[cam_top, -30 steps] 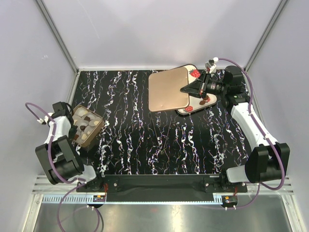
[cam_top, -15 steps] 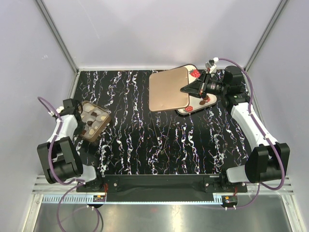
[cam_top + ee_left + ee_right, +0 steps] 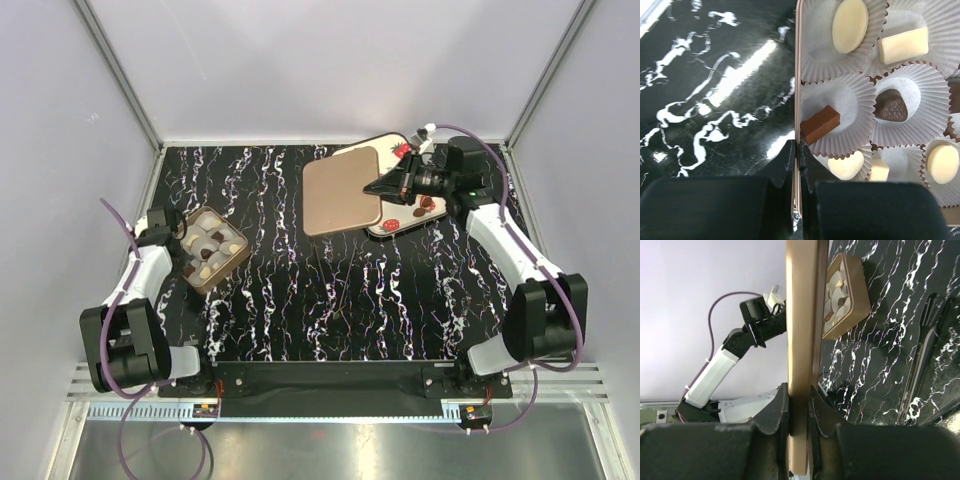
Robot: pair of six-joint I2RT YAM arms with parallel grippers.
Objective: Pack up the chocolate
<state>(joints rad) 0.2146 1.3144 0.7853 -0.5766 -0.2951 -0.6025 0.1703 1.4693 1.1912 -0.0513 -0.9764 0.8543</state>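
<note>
Top view: one black marbled desk [image 3: 330, 290] with two arms on it. The left claw [image 3: 188, 243] is pinched on the near-left rim of one open box [image 3: 232, 258]; inside, the chocolate [image 3: 205, 255] sits in white paper cups, too small to count here. The right claw [image 3: 385, 187] is clamped on the right edge of one flat brown lid [image 3: 342, 188], which partly covers one tray [image 3: 400, 228] at the far right. The tray shows two red strawberry prints and at least two dark pieces beside the lid. Left wrist view: the left claw [image 3: 796, 150] is closed narrow on the thin box [image 3: 798, 60] wall. Seven pieces are clear: five creamy white (oval, bar, heart, small square, round) and two brown (one bar [image 3: 820, 124], one heart [image 3: 890, 107]), with part of another brown one at the right edge. Right wrist view: the right claw [image 3: 800, 396] grips the lid [image 3: 801, 315] seen edge-on. Beyond it are the box [image 3: 852, 287] and the left arm [image 3: 725, 360].
</note>
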